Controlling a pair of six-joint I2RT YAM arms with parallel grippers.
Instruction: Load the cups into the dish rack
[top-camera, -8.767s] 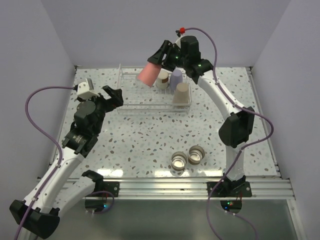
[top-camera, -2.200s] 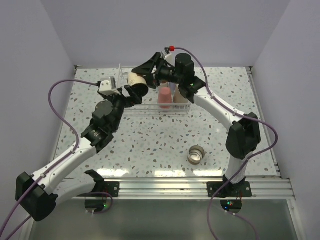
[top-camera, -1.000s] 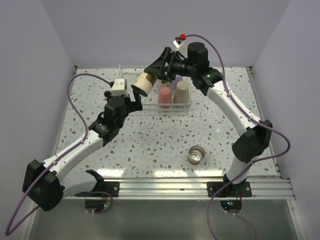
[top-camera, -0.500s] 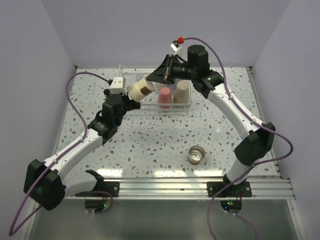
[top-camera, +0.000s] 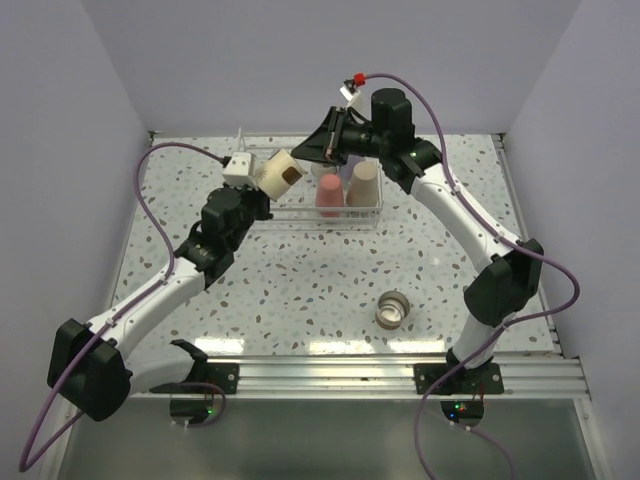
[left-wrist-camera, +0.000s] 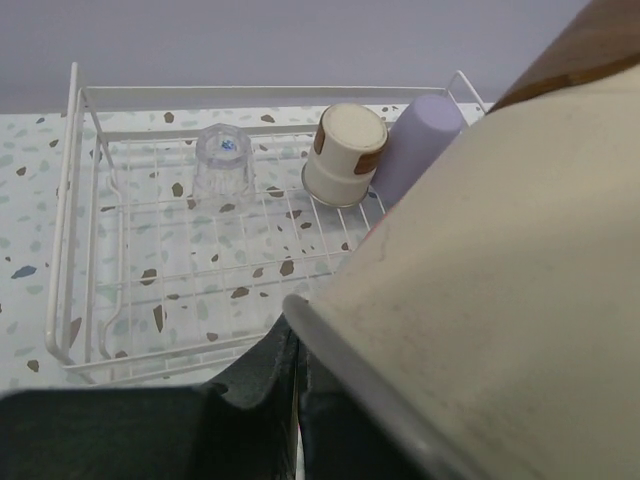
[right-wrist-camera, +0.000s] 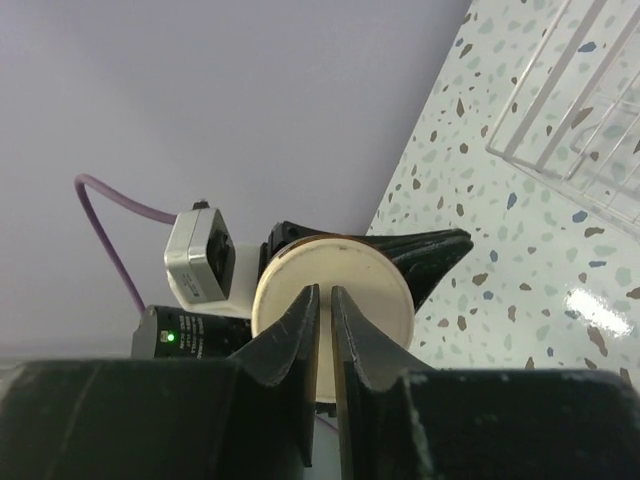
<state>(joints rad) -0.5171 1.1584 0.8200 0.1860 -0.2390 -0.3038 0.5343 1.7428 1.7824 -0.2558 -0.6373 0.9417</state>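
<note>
Left gripper (top-camera: 262, 192) is pinched shut on the wall of a tan-based cup (top-camera: 279, 175) with a silvery rim, holding it tipped on its side in the air over the left half of the dish rack (left-wrist-camera: 66, 250), mouth facing roughly left. The right gripper (right-wrist-camera: 324, 295) sits just off to the cup's right with its fingers together and nothing between them; from its wrist view you only see the cup's pale base beyond the tips. Inside the rack there's a clear cup (left-wrist-camera: 222, 160) at the far left, another tan-based one (left-wrist-camera: 345, 155) upside down next to a lavender cup (left-wrist-camera: 420, 130), and the red-pink cup (top-camera: 329, 196) and beige cup (top-camera: 363, 185) at the right. My read is that this is the placing step: I'd roll the wrist so the mouth points down, then lower it into the bare wire near the clear cup, well away from the red-pink one, and only let go once the rim sits flat on the grid. The right arm should probably back off first, it looks close enough to bump. One more silvery-rimmed cup (top-camera: 392, 309) is out on the table (top-camera: 300, 290), near right.
</note>
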